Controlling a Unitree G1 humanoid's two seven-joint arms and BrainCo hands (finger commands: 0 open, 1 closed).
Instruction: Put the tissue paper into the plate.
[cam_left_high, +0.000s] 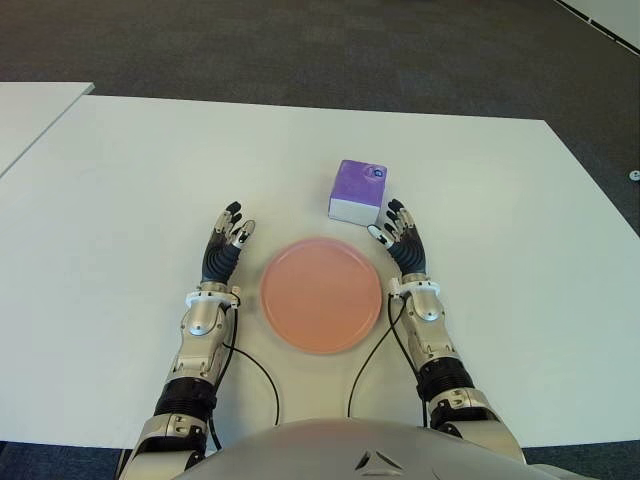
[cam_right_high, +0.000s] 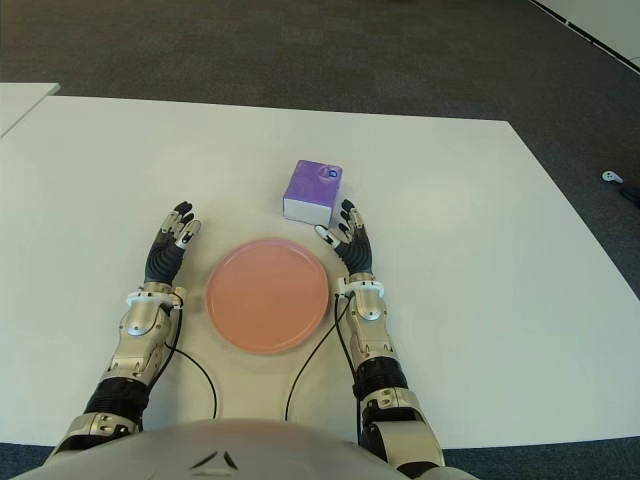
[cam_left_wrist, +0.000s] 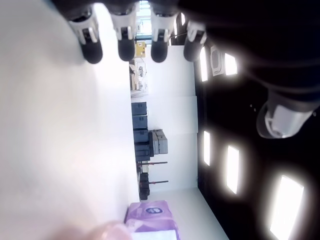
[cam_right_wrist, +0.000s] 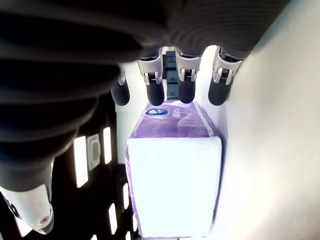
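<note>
white tabletop (cam_left_high: 120, 180), largest item. pink plate (cam_left_high: 321, 294) sits near the front edge, between both hands. purple-and-white tissue pack (cam_left_high: 357, 191) lies on the tabletop just beyond the plate, to its right. right hand (cam_left_high: 400, 240) just beside the pack, fingers spread, holding nothing. left hand (cam_left_high: 226, 245) left of plate, fingers spread, empty.

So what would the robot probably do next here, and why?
Probably the right hand should edge forward and close around the tissue pack. Its fingers are open just short of the pack, which sits on the table beyond the empty plate. The left hand shows left of the plate, open.
</note>
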